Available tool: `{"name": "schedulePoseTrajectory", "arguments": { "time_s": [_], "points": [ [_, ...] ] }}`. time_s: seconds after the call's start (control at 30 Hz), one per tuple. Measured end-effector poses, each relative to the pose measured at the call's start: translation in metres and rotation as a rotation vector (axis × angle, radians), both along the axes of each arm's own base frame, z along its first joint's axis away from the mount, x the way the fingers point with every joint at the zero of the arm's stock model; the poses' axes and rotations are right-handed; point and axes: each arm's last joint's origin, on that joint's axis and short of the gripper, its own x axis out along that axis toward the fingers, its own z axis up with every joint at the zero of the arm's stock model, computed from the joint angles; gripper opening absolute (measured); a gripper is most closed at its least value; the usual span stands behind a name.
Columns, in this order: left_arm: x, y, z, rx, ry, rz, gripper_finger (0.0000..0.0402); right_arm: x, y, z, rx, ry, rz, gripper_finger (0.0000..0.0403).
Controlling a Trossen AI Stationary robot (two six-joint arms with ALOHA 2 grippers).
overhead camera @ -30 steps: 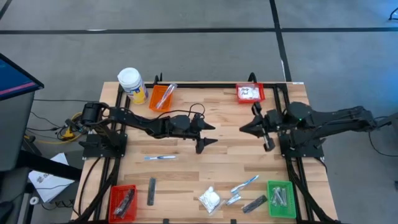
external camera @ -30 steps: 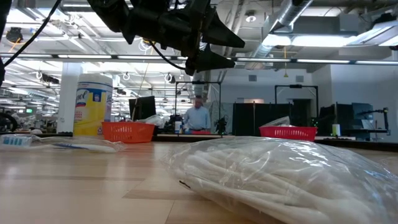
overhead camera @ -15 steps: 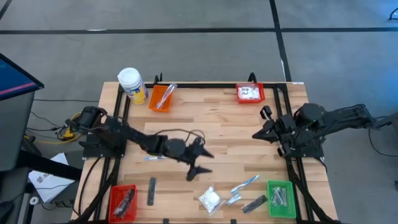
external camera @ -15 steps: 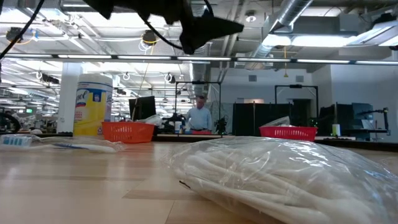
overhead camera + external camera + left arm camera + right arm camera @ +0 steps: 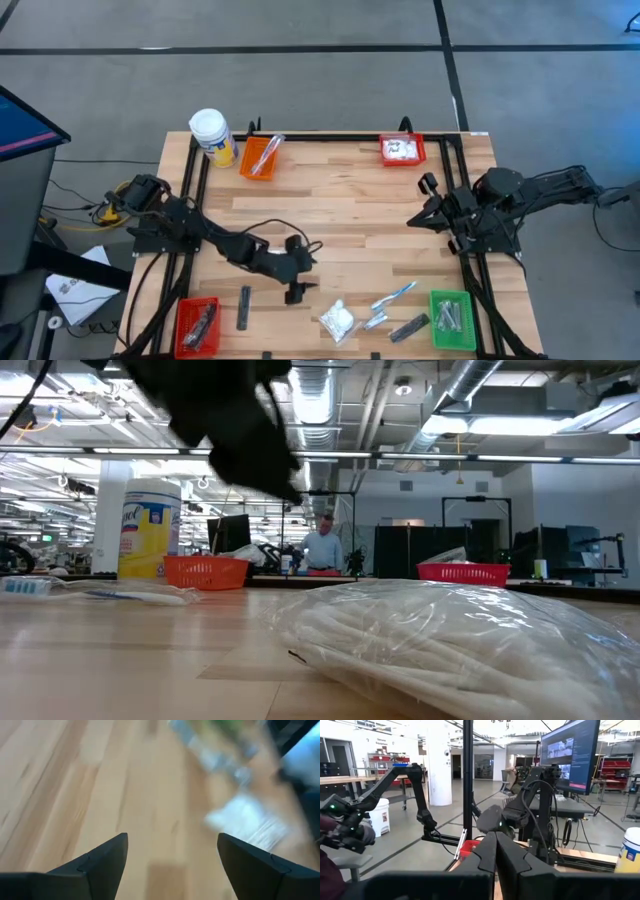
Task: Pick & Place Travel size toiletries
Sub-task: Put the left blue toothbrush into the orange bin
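While the left pincer [image 5: 297, 290] hovers (open), the white packet [image 5: 337, 319] lies near.

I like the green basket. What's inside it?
The green basket at the table's near right corner holds a few small silvery sachets, lying together. Whatever sits under them is covered, and the exact count is too small to tell.

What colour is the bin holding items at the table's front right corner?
Green bin, seen best in the high view.
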Motion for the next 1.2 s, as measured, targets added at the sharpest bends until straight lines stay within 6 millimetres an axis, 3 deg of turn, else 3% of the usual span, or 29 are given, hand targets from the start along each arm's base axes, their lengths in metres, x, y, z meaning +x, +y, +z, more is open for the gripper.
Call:
{"name": "schedulePoseTrajectory", "arguments": {
  "time_s": [0.27, 0.53, 0.67, 0.97, 1.2],
  "points": [
    [-0.022, 0.011, -0.014, 0.065, 0.269, 0.062, 0.0298, 0.000, 0.000, 0.000, -0.023, -0.009, -0.003, 0.0000],
    [-0.060, 0.028, 0.016, 0.059, 0.426, 0.178, 0.0298, 0.001, 0.000, 0.000, -0.024, -0.007, -0.003, 0.0000],
    [-0.077, 0.036, 0.027, 0.036, 0.403, 0.213, 0.0298, 0.003, 0.001, -0.002, -0.029, 0.002, -0.004, 0.0000],
    [-0.103, 0.046, -0.010, 0.025, 0.530, 0.266, 0.0298, 0.007, 0.002, -0.002, -0.029, 0.004, -0.004, 0.0000],
    [-0.111, 0.050, -0.025, 0.017, 0.549, 0.289, 0.0298, 0.007, 0.002, -0.001, -0.040, -0.010, -0.006, 0.0000]
  ]
}}
